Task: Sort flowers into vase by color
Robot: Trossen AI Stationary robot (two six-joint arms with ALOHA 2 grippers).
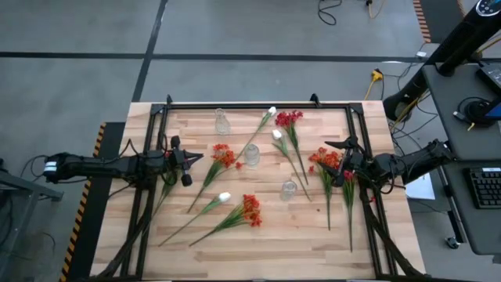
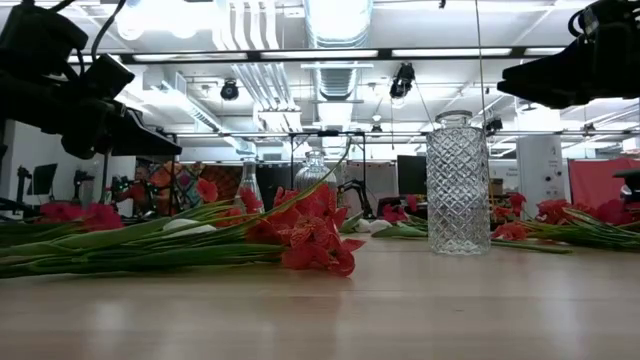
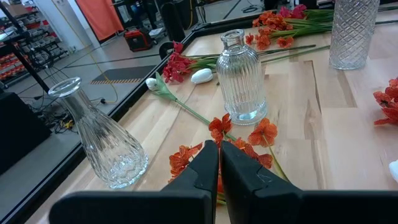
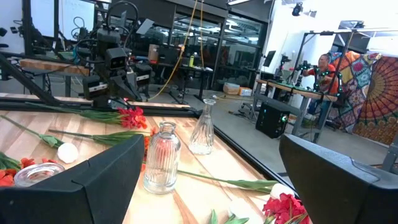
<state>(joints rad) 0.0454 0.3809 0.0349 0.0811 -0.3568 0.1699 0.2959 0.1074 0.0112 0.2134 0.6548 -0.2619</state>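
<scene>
Several artificial flowers lie flat on the wooden table: orange-red clusters (image 1: 223, 155) (image 1: 250, 210) (image 1: 325, 159), a crimson cluster (image 1: 288, 119) and white buds (image 1: 225, 197) (image 1: 276, 134). Three clear glass vases stand upright: a flared one (image 3: 106, 143), a ribbed one (image 3: 239, 78) and a diamond-cut one (image 3: 354, 31). My left gripper (image 1: 196, 158) (image 3: 219, 158) is shut and hangs just left of the left orange-red cluster (image 3: 224, 134). My right gripper (image 1: 338, 160) (image 4: 211, 149) is wide open, raised over the right orange-red cluster.
A black metal frame (image 1: 258, 104) borders the table's far and side edges. Bare wood lies along the near edge (image 1: 258, 254). Flower stems cross the middle between the vases. A person (image 4: 323, 68) stands in the room beyond the table.
</scene>
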